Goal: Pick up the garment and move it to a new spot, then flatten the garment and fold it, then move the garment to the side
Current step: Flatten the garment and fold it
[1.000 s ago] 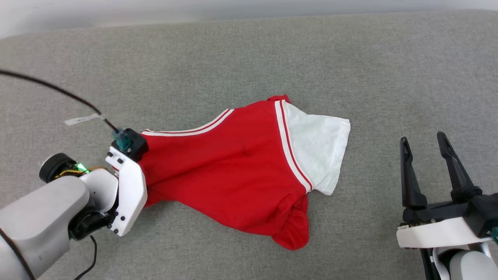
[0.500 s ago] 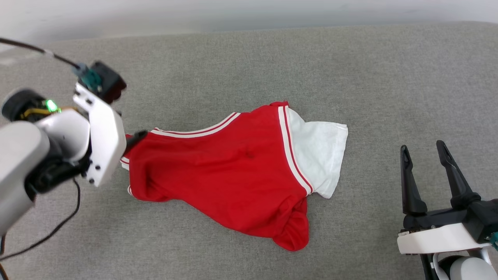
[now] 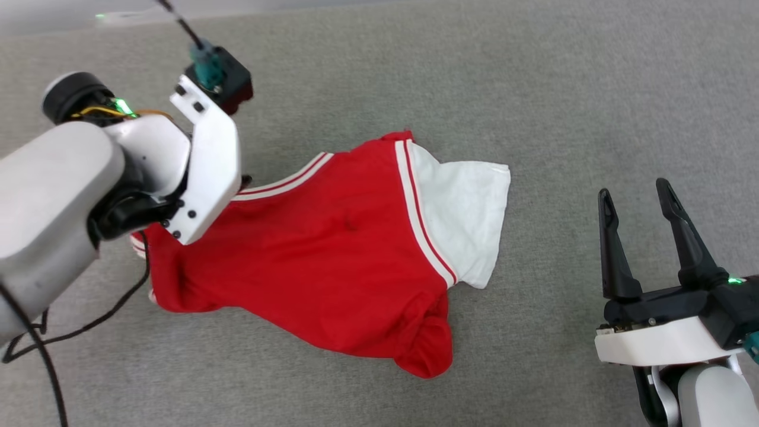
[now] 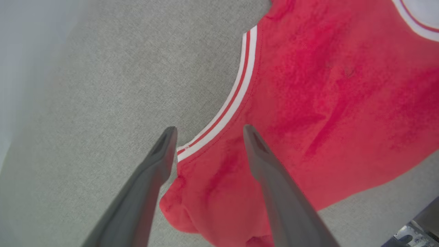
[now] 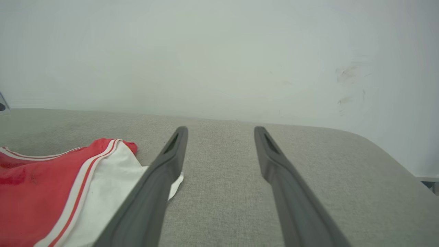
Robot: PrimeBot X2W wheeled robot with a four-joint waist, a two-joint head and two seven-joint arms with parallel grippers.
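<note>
The garment [image 3: 320, 261] lies crumpled on the grey padded surface [image 3: 533, 107], red body to the left and one white sleeve [image 3: 465, 219] to the right. Its lower hem is bunched into a lump [image 3: 424, 350]. My left arm's white wrist [image 3: 204, 172] hangs over the garment's left end. In the left wrist view my left gripper [image 4: 209, 129] is open above the striped seam [image 4: 236, 99], with nothing between its fingers. My right gripper [image 3: 634, 190] stands open well right of the sleeve, apart from it. The right wrist view has the garment [image 5: 37, 178] left of the right gripper [image 5: 221, 128].
A black cable [image 3: 89, 323] loops from my left arm onto the surface at the lower left. A pale wall [image 5: 219, 51] rises behind the surface's far edge. The surface rounds off at its right end [image 5: 384, 151]. Bare grey cloth lies right of the sleeve.
My left gripper has opened, let go of the garment's left end and risen above it; that end now lies slack. The head camera has shifted. The right arm has stayed still.
</note>
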